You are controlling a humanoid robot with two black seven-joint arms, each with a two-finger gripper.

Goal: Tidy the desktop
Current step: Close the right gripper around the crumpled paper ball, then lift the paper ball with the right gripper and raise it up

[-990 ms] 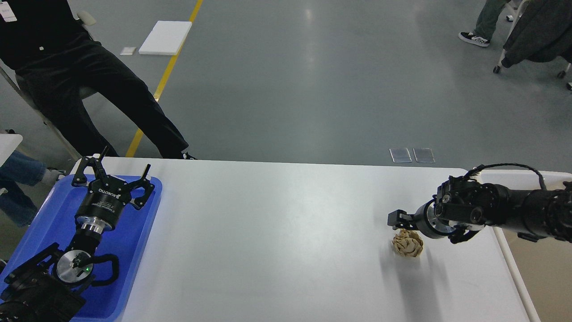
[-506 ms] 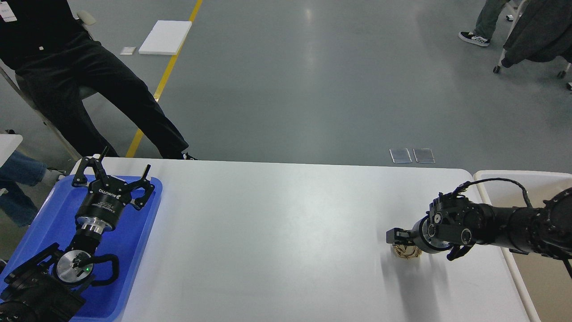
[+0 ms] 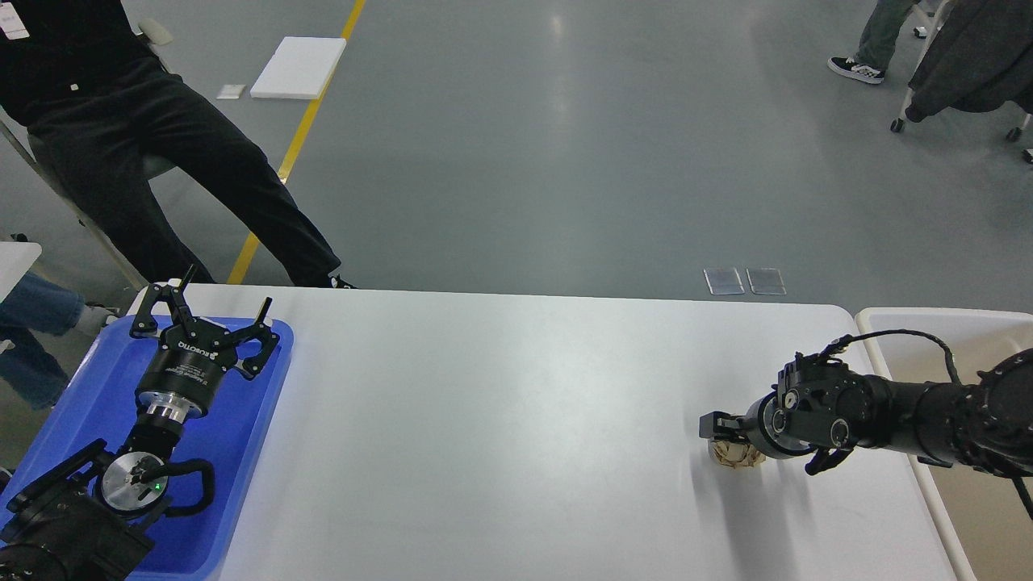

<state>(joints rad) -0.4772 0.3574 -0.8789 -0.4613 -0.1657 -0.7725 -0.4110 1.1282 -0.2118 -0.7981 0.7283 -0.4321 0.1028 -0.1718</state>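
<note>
The white desktop (image 3: 500,420) fills the lower part of the head view. A crumpled tan paper ball (image 3: 733,456) lies on it near the right end. My right gripper (image 3: 721,428) is down on top of the ball and covers most of it; its fingers are dark and I cannot tell them apart. My left gripper (image 3: 202,311) is open and empty, held over the blue tray (image 3: 242,452) at the left end of the desktop.
A cream-rimmed beige bin (image 3: 888,323) stands just past the desktop's right edge, under my right arm. A person in black (image 3: 161,145) stands behind the far left corner. Grey floor lies beyond the far edge.
My right gripper has come down from just above the paper ball onto it and now covers most of it. The left arm has not moved.
</note>
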